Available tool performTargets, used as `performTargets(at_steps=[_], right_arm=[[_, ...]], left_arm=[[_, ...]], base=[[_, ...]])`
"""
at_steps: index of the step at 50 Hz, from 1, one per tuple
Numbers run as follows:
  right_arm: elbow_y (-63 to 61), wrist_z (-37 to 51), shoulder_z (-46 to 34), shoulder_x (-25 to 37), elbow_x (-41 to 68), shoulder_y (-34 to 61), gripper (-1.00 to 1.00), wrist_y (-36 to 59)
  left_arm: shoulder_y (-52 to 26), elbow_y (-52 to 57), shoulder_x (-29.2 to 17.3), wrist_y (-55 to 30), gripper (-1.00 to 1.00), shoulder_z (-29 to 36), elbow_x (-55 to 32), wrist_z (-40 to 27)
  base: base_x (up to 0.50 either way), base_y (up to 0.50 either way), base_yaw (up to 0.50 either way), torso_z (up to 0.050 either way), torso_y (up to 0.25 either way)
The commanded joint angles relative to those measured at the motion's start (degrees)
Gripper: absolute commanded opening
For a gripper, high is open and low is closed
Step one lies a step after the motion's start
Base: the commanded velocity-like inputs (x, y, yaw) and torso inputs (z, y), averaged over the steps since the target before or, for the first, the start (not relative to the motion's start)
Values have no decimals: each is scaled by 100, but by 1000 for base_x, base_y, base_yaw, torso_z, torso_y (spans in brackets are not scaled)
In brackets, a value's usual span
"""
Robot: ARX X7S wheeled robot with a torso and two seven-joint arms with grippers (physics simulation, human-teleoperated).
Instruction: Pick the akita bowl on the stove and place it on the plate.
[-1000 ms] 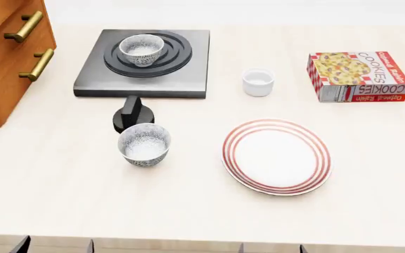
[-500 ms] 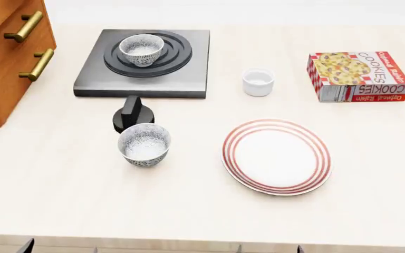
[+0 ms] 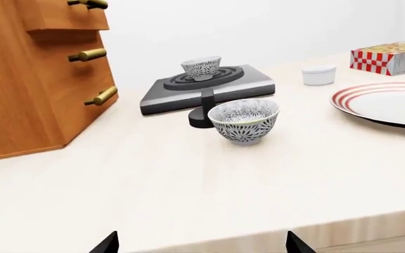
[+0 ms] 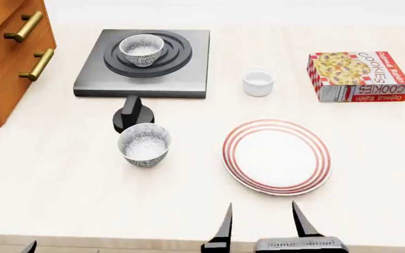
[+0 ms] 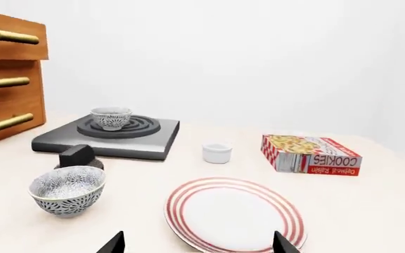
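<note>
The akita bowl (image 4: 141, 50) sits upright on the burner rings of the stove (image 4: 188, 79), at the far left of the counter, untouched. The right gripper (image 4: 262, 221) pokes in at the near edge with its fingers spread wide and empty; of the left gripper (image 3: 201, 243) only two parted fingertips show, holding nothing. A second speckled bowl (image 4: 144, 145) stands nearer, just beside a black knob (image 4: 132, 113), so the reach should go past it to the bowl on the stove. I'd come in from above, straddle one wall of the rim, and lift straight up before crossing to the plate (image 4: 276, 156), which lies well apart on the right.
</note>
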Motion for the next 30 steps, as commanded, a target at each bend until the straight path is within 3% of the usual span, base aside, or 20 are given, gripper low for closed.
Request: performTargets(at_steps=[1,9,15,30], right_arm=[[-1398,-12,-90,-176,-191,1194,100,1974],[-2062,-152,-350,2,-365,2818,100,3751],[-2428,-396,294,5,-44,3763,100,5165],[-2869,-633,1146,553,113,3210,100,5398]], left_arm=[[-17,8,63,-63,100,-125,-205,63],[-18,25,21,-111,100,-81,-268,1],[-46,7,1,-141,100,-58,-318,-46],[-58,113,-47,-331,100,-28,-468,-164]], base=[[0,0,0,0,0],[0,0,0,0,0],[0,0,0,0,0],[0,0,0,0,0]])
